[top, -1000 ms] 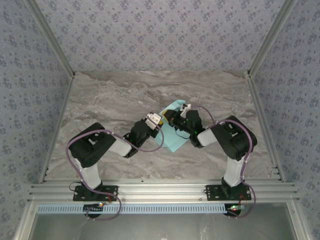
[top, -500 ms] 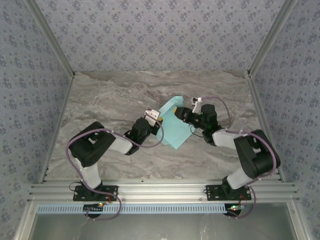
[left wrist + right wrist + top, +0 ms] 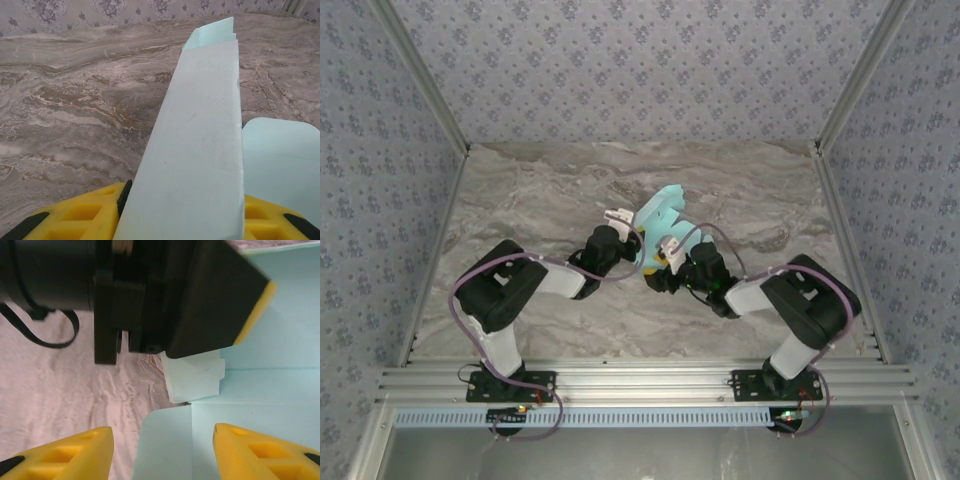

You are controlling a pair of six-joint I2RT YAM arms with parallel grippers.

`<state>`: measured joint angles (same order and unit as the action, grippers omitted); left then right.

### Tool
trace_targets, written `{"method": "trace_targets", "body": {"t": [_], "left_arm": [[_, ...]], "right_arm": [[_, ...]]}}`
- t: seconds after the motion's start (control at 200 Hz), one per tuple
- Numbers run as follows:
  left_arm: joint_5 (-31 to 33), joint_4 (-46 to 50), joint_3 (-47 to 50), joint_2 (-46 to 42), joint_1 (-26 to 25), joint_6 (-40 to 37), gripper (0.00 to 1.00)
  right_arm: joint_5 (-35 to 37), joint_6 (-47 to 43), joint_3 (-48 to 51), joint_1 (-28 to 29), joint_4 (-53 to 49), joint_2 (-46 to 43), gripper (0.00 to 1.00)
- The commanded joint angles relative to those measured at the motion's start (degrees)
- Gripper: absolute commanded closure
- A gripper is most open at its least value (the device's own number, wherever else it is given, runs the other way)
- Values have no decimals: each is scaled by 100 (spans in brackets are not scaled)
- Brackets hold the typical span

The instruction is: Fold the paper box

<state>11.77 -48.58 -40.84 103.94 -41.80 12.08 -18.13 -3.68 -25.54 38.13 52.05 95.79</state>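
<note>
The paper box (image 3: 660,208) is a light cyan card piece, partly folded, at the table's middle. My left gripper (image 3: 628,232) is shut on one upright panel of it; in the left wrist view that panel (image 3: 200,150) rises between the yellow fingers (image 3: 80,215), with a rounded flap (image 3: 280,160) lying to the right. My right gripper (image 3: 662,262) stands open just in front of the box. In the right wrist view its yellow fingers (image 3: 65,455) straddle a flat flap (image 3: 167,445), apart from it. The left gripper's black body (image 3: 200,300) sits just beyond.
The grey marbled table (image 3: 520,200) has bare room to the left, right and back of the box. Patterned walls and metal rails (image 3: 840,200) bound it. The two wrists sit very close together over the box.
My right gripper has opened and swung from the box's right side round to its near side. The box has turned and shifted slightly back in the left gripper's hold.
</note>
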Motion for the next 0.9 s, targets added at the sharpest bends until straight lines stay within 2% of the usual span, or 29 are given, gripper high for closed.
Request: {"method": "trace_targets", "body": {"t": [0.0,0.115,0.27,0.42,0.65,0.894], "left_arm": [[-303,223,-66,-81,121,534,78],[-469,241,-55,-111,226,893,80],[-574,404,-160,-103,247,893,81],[-642,393,-196,-70,243,988,81],[-649,472,-207,-95,243,1147,81],[-739,499,-227,-78,243,1338,81]], "right_arm": [[382,-819,-212,120,817,429,44],[401,-931,-459,207,937,758,44],[452,-968,-815,239,738,892,47],[182,-1011,-1076,221,391,1034,53],[482,-798,-1032,248,843,1472,55],[932,-607,-1154,297,880,1560,55]]}}
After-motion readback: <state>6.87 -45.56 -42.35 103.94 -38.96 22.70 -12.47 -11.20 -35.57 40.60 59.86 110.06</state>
